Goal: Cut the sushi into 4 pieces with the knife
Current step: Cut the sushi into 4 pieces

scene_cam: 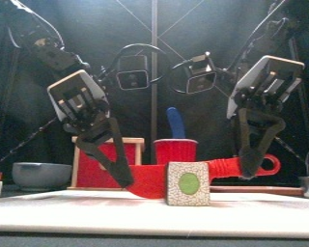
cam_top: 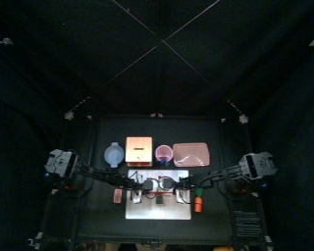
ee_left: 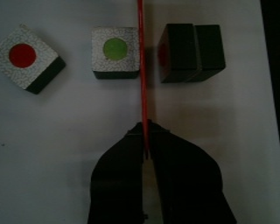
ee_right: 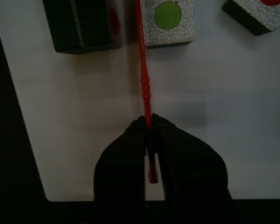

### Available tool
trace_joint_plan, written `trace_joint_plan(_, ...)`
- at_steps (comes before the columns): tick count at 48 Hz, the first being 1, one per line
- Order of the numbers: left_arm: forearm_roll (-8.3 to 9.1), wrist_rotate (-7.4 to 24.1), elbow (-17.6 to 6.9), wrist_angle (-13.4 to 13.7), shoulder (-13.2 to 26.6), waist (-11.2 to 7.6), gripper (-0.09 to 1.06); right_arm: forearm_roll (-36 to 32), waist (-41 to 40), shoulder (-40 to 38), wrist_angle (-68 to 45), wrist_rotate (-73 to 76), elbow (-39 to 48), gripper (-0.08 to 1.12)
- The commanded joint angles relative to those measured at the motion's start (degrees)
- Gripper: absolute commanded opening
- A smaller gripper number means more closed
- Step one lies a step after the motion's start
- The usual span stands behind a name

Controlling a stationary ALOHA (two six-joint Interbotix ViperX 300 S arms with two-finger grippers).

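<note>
A red toy knife [scene_cam: 222, 170] lies level just above the white cutting board [scene_cam: 80, 210], held at both ends. My left gripper [scene_cam: 125, 178] is shut on its blade end and my right gripper [scene_cam: 251, 169] is shut on its handle end. In the left wrist view the knife [ee_left: 140, 61] shows edge-on, between a cut sushi piece with a green centre [ee_left: 116, 51] and a dark block of two joined pieces [ee_left: 192, 52]. A piece with a red centre [ee_left: 31, 59] lies farther off. The right wrist view shows the same knife [ee_right: 143, 70], block [ee_right: 81, 26] and green-centred piece [ee_right: 168, 19].
Behind the board stand a wooden box with a red drawer front [scene_cam: 103, 162], a red cup [scene_cam: 177, 150] holding a blue knife [scene_cam: 174, 121], a blue-grey bowl [scene_cam: 42, 175] at the left and a pink tray [cam_top: 190, 153] at the back right.
</note>
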Motion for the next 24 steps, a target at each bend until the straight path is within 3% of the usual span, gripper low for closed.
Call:
trace_joint_plan(1, 1.05, 0.18, 0.53, 0.79, -0.18, 0.62, 0.43, -0.88, -0.53, -0.88, 0.44, 0.09, 0.44, 0.31)
trace_joint_plan(13, 3.96, 0.18, 0.53, 0.70, -0.18, 2.99, 0.43, -2.46, -2.46, -0.88, 0.44, 0.09, 0.44, 0.31)
trace_joint_plan(24, 5.36, 0.18, 0.62, 0.79, -0.18, 4.48, 0.43, -3.43, -3.69, -0.79, 0.44, 0.09, 0.53, 0.31)
